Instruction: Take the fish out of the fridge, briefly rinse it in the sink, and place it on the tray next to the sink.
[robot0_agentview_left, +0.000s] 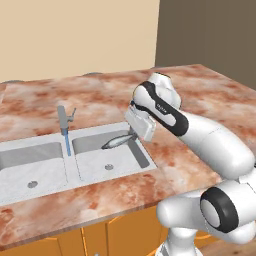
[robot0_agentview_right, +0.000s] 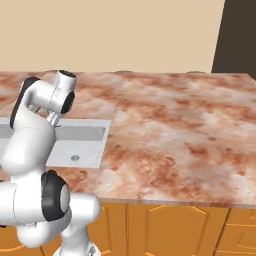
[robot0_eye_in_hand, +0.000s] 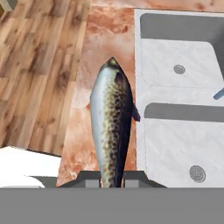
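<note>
While the gripper (robot0_agentview_left: 131, 135) pinches the fish (robot0_agentview_left: 116, 143) over the sink (robot0_agentview_left: 90, 172), we judge rinsing not yet underway; next, swing toward the running water.

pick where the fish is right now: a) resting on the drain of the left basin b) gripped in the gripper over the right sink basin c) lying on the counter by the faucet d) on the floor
b: the fish sticks out from the gripper, whose jaws are shut on its tail end, and it hangs above the right basin of the sink, with water running from the faucet.
</note>
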